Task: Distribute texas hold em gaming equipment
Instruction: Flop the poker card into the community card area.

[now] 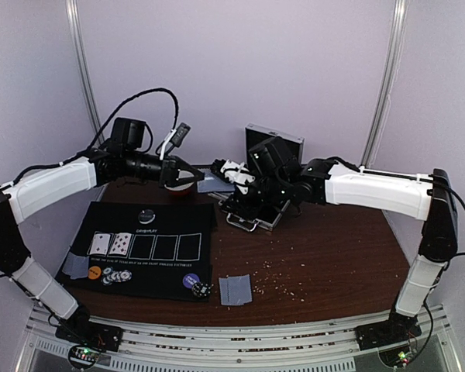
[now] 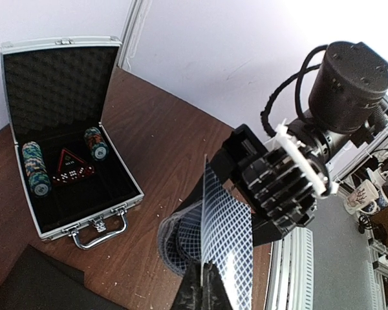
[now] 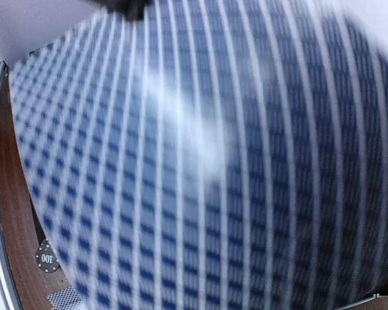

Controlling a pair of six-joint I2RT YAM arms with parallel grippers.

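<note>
The desk (image 1: 333, 256) is dark brown wood with a dull sheen, the mat (image 1: 116, 221) looks like matt black cloth, the case (image 2: 58, 42) has ribbed silvery metal edges and a black dimpled foam lining (image 2: 58, 90), and the playing cards (image 2: 223, 232) are smooth, glossy paper.

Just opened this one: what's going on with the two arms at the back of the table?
Both arms meet over the cards. The right hand appears to hold the small deck, and the left hand pinches one blue-backed card standing up beside it. On the black mat, two face-up cards fill the first slots and three slots are bare. Loose chips lie near its front edge. The open case holds chip stacks.
</note>
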